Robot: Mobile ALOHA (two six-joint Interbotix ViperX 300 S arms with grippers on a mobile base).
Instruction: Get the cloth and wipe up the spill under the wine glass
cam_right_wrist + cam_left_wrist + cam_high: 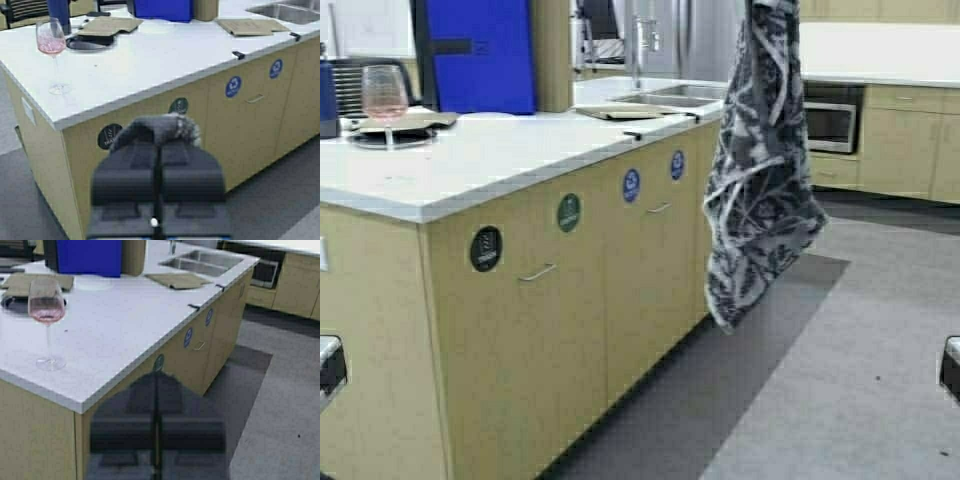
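The right hand [157,150] pinched the limp, leaf-printed cloth [760,170]; the left hand [156,412] was clenched; the stemmed glass [385,100] stood on the smooth worktop [480,160].

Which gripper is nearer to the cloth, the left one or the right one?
Right. The right gripper is shut on the cloth, which hangs beside the counter. The left gripper is shut, holds nothing and faces the counter.

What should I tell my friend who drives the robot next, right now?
Right gripper: shut on the cloth, which hangs limp in the air beside the counter.
Left gripper: shut, holding nothing, off the counter's edge.
Wine glass: upright on the counter with pink liquid inside.
Done: cloth picked up.
Left: carry the cloth to the glass, move the glass aside, wipe beneath it.
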